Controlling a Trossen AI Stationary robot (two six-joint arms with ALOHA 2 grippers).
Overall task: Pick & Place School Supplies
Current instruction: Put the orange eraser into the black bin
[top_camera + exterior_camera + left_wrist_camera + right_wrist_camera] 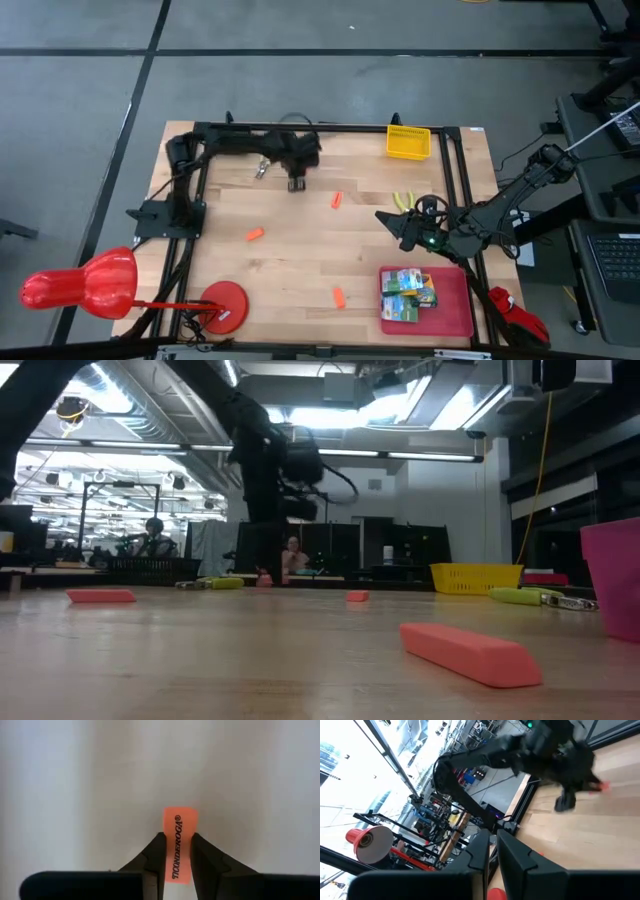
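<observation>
Now left gripper (175, 852) pinches an orange stub (179, 842) over the table's (300, 270) far half; right gripper (492, 847), fingers together, empty, hovers near right edge.

Pale wooden plank worktop (300, 260) on grey floor (80, 110) crossed by dark seams. Beyond, in the low view, bright ceiling strip lights (330, 415), exposed rafters, dark wall panel (570, 500) at one side, distant seated person (153, 538) among benches.
</observation>
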